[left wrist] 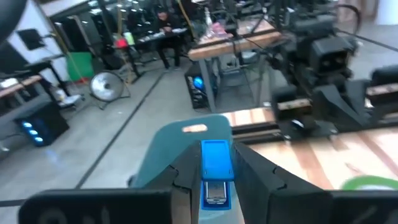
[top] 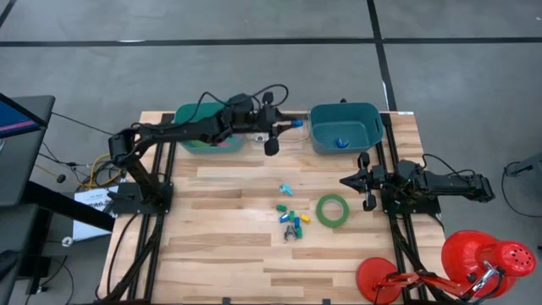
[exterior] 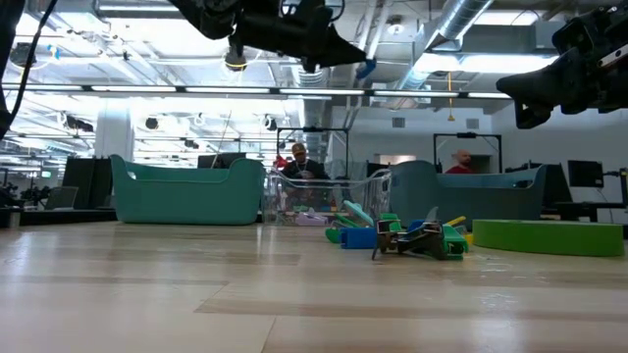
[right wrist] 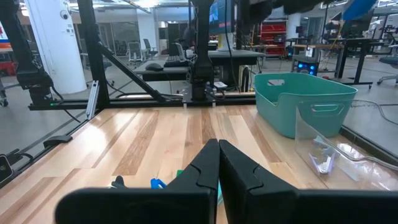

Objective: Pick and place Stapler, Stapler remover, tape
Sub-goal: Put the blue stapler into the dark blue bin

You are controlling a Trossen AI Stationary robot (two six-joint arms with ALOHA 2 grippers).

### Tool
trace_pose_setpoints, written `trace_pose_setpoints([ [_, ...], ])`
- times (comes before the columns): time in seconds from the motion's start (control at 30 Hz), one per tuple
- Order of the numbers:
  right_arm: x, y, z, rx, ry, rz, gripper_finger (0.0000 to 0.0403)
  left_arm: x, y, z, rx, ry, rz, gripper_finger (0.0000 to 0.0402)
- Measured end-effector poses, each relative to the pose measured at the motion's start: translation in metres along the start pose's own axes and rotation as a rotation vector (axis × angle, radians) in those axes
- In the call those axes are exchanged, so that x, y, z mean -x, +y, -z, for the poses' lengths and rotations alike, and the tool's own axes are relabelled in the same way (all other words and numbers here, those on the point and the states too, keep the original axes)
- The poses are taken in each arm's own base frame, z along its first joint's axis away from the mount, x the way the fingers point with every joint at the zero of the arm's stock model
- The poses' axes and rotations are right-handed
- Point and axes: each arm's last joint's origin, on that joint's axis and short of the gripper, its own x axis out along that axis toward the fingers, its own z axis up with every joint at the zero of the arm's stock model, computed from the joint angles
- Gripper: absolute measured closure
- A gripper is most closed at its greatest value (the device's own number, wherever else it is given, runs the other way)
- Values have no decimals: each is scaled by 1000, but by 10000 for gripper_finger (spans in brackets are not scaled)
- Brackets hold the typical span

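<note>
Table [top: 229,246], light wood planks, carrying all items.

Left bin [top: 190,127], teal, sitting at the far edge toward the left corner; pinkish-red contents are showing inside, too hidden by the arm to identify.

Left gripper [top: 294,124], reaching along the far edge, hanging above the gap between the two bins; its fingers [left wrist: 180,180] are standing narrowly apart and clamping a blue stapler [left wrist: 216,171] lengthwise between them, metal end toward the wrist.

Clear container [right wrist: 320,146], sitting at the far edge between the bins.

Small coloured pieces [top: 292,219], blue, green and yellow, lying in a loose cluster near the table's centre, one pale blue piece [top: 286,189] lying apart on the far side of it.

Green tape roll [top: 333,209], lying flat just beside the cluster on its right, well in from every edge.

Right bin [top: 345,127], teal, sitting at the far edge toward the right corner, a small blue object [top: 342,142] lying inside.

Right gripper [top: 347,181], waiting near the right edge, fingers [right wrist: 208,168] pressed fully together, gripping nothing.
</note>
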Motion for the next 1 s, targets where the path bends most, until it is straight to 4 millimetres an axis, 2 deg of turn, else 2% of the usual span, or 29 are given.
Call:
trace_pose_setpoints([
  [0.43,0,0,0,0,0,0,403,-5,15,-21,-43,-45,-78,334],
  [0.8,0,0,0,0,0,0,403,-46,28,-32,-47,-98,-98,334],
  [1.0,0,0,0,0,0,0,403,-68,29,-19,-42,-75,-91,334],
])
